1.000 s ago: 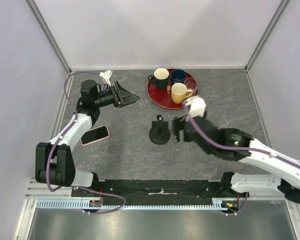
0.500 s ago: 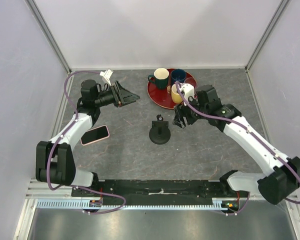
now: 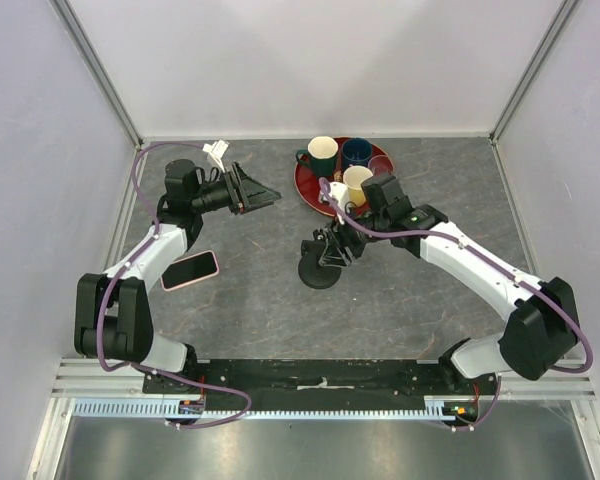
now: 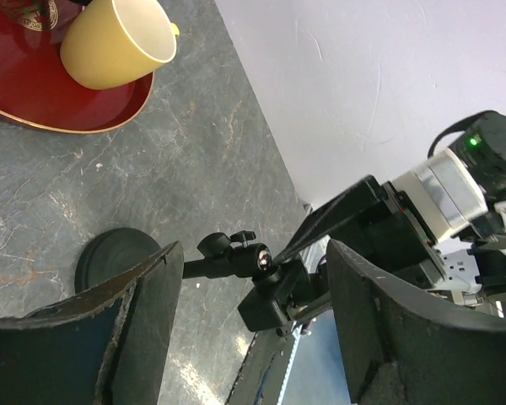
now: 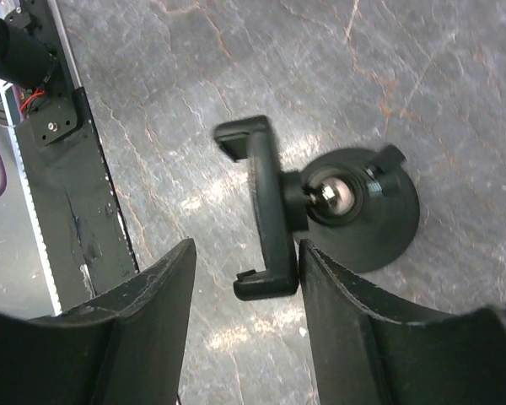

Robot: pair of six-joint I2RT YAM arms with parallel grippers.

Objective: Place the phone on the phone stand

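A grey marbled table seen from above, with two robot arms reaching in from its near edge. The main risk looks to be the phone stand, which sits at the middle of the table. The right gripper hangs low over it with its jaws about half open and closing around the cradle. In the right wrist view the stand's forked cradle lies between the two fingers, one finger right against it, though real contact cannot be told. A nudge from here could tip the stand on its round base, drag it, or swing the cradle on its ball joint. The right wrist also passes just beside a yellow mug on a red tray by the far edge, so a careless swing could knock it. The phone lies flat near the left edge, dark face up, well apart from the stand and held by nothing. The left gripper is raised over the far left part of the table, beyond the phone, jaws wide and empty, pointing toward the right edge. The left forearm crosses just above the phone. The right arm stretches from the near right corner toward the centre, elbow bent outward.
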